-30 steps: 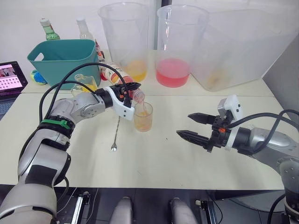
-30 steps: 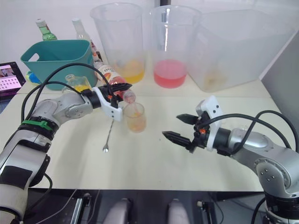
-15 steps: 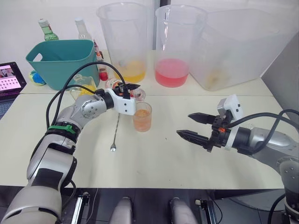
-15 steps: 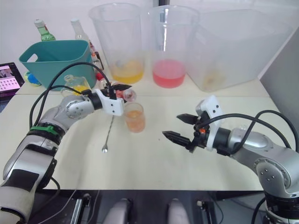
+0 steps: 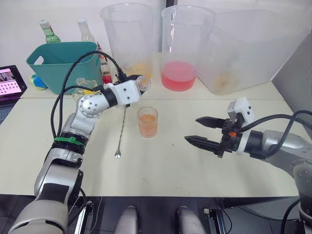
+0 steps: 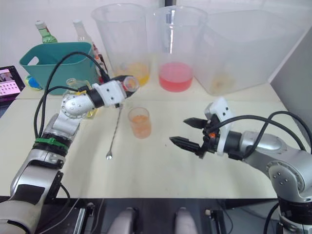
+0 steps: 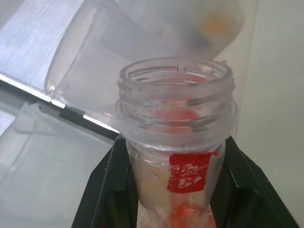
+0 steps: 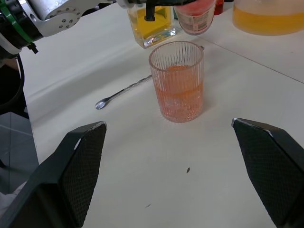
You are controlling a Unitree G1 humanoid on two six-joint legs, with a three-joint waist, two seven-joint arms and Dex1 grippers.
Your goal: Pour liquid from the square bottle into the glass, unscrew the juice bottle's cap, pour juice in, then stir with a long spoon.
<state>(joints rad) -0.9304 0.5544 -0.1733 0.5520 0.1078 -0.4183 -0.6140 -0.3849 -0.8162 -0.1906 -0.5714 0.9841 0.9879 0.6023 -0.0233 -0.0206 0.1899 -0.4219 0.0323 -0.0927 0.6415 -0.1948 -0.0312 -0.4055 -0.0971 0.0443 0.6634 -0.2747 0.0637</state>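
Reaching forward and inward, your left arm bends at the elbow and carries its wrist behind and to the left of the small clear ribbed glass (image 5: 148,121), which stands on the pale table (image 5: 161,165) holding orange-pink liquid. Your right arm lies low over the right side of the table, forearm pointing left towards the glass. The left gripper (image 7: 173,190) has its two black fingers clamped on the neck of the slim clear plastic juice bottle (image 7: 175,137), whose mouth is uncapped; a red mark on the neck shows no readable writing. The right gripper (image 5: 204,131) is spread wide and holds nothing. The long thin silver spoon (image 5: 120,135) lies flat left of the glass. The square glass bottle of yellow liquid (image 8: 151,23) stands farther back, well to the left of the glass.
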